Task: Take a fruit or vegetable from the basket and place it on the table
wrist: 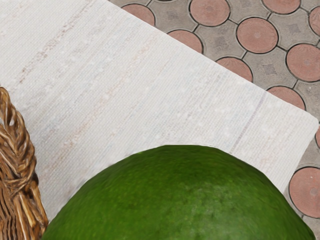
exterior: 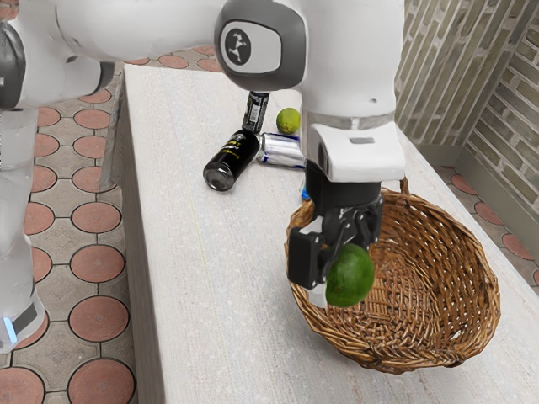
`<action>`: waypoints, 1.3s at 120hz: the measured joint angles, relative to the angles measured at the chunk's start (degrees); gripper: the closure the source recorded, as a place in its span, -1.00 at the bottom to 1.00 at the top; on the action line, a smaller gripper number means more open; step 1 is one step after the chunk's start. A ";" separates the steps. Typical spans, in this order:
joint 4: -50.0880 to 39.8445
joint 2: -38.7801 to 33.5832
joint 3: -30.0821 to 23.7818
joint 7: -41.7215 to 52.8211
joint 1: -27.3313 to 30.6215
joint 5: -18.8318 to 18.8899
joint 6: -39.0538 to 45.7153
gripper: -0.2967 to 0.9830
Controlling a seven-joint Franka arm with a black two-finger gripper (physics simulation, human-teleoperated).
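Evidently, the end effector (exterior: 333,279) grips the green fruit (exterior: 354,276) by the basket (exterior: 455,355) rim on the exterior view's left, with bare counter (exterior: 221,286) lying just beyond, farther that way.

On my feed, the pale, faintly streaked table (exterior: 202,278) carries the wicker basket (exterior: 476,282). Well apart from it I see a black can (exterior: 230,162) lying on its side, with a silver can (exterior: 282,149) lying just beside it. A dark labelled container (exterior: 255,112) and a yellow-green round fruit (exterior: 288,120) sit near them. Something blue (exterior: 305,194), mostly hidden, is by the basket.
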 joint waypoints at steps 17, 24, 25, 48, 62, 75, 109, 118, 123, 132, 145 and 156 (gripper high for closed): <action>-0.08 4.73 0.18 -0.11 0.31 1.84 0.53 0.02; 1.63 7.31 7.78 -0.15 -6.62 3.29 0.68 0.03; 1.85 7.53 8.70 -0.16 -7.46 3.45 0.69 0.03; 4.16 8.72 12.07 -0.26 -15.84 5.25 1.85 0.01; 3.52 11.11 12.11 -0.31 -18.18 5.87 3.52 0.00; 3.40 14.54 12.22 -0.35 -20.12 6.73 5.21 -0.01; 3.41 17.84 12.47 -0.35 -20.76 8.79 9.17 -0.30; 3.09 18.13 12.49 -0.28 -20.69 9.17 10.40 -0.40; 2.96 18.39 12.49 -0.26 -20.64 9.27 10.94 -0.43; 2.88 17.05 12.52 -0.25 -20.49 9.38 11.60 -0.48; 0.00 6.60 22.12 -0.58 -20.39 6.11 9.52 -0.51; -0.89 -2.17 40.90 -2.03 -20.13 3.21 2.53 -0.52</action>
